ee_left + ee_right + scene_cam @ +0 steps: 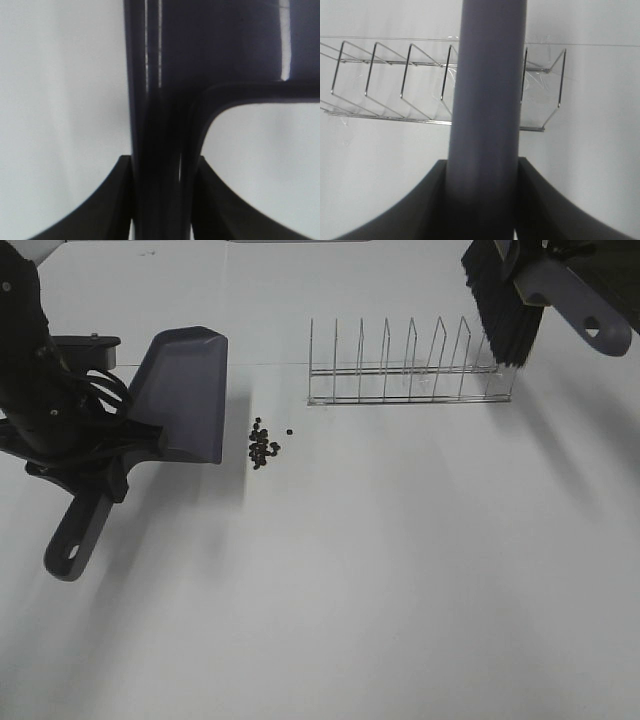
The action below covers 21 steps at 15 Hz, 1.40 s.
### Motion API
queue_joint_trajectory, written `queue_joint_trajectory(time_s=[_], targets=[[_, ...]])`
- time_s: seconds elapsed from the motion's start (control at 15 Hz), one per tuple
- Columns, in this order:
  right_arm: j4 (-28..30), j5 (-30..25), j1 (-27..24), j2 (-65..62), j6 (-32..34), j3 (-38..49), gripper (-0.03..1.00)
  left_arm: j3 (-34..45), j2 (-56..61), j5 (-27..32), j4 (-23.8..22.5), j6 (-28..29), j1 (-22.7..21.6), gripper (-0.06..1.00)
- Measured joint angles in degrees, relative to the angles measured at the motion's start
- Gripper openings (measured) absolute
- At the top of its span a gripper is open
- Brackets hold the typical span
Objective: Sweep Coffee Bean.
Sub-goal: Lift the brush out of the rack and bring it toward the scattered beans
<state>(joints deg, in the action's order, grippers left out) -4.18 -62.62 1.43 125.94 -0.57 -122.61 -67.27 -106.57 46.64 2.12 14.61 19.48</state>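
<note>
A small cluster of dark coffee beans (264,445) lies on the white table, with one stray bean (290,431) just to its right. The grey-purple dustpan (182,395) is held above the table, left of them, its lip facing the beans. My left gripper (95,475) is shut on the dustpan's handle (162,150). At the top right, above the rack's right end, my right gripper (530,260) is shut on the brush handle (487,100). The brush's black bristles (500,310) hang down over the rack. The beans appear in neither wrist view.
A wire dish rack (410,365) stands at the back, right of the beans, also seen under the brush as the rack (395,85). The dustpan handle's end with a hanging hole (72,545) points toward the front left. White table surface (400,570) spreads across the front.
</note>
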Motion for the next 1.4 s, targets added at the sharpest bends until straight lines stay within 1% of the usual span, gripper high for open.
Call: queue_joint_trajectory(time_s=[0.33,0.47,0.53,0.67,0.8,0.87,1.0,1.13,1.27,1.33,1.4], targets=[[2.9,-7.4,0.1,-4.4,1.4,0.0,0.36,0.1,0.0,2.3,0.0,-0.9,0.0,0.27],[6.6,-7.6,1.1,-4.5,1.5,0.0,0.36,0.2,-0.3,4.6,-0.3,-0.3,0.0,0.27],[9.7,-8.0,2.7,-4.5,1.7,0.0,0.36,0.5,-1.7,7.7,-2.8,2.1,0.0,0.27],[11.1,-8.0,5.0,-4.5,1.9,0.1,0.36,0.5,-3.6,7.7,-4.4,3.4,0.0,0.27],[12.4,-8.1,7.5,-4.5,2.9,0.2,0.36,0.5,-5.3,7.0,-4.3,3.6,0.0,0.27],[14.6,-7.9,9.2,-4.5,4.2,0.9,0.36,0.5,-6.6,6.2,-4.1,3.7,0.2,0.27],[20.2,-7.8,12.5,-4.5,8.0,3.8,0.36,0.5,-8.7,3.6,-4.0,3.8,0.9,0.27],[24.4,-7.8,15.9,-4.5,11.1,8.7,0.36,0.5,-10.1,1.8,-3.7,4.0,2.8,0.27],[25.9,-7.6,19.7,-4.5,13.7,14.3,0.36,0.5,-10.9,0.7,-3.4,4.0,3.3,0.27],[26.4,-7.2,20.7,-4.5,14.7,15.9,0.36,0.5,-11.0,0.5,-3.4,4.0,3.3,0.26],[29.7,-4.2,24.1,-3.9,18.6,20.9,0.36,0.5,-11.3,0.3,-3.4,4.0,3.3,0.27]])
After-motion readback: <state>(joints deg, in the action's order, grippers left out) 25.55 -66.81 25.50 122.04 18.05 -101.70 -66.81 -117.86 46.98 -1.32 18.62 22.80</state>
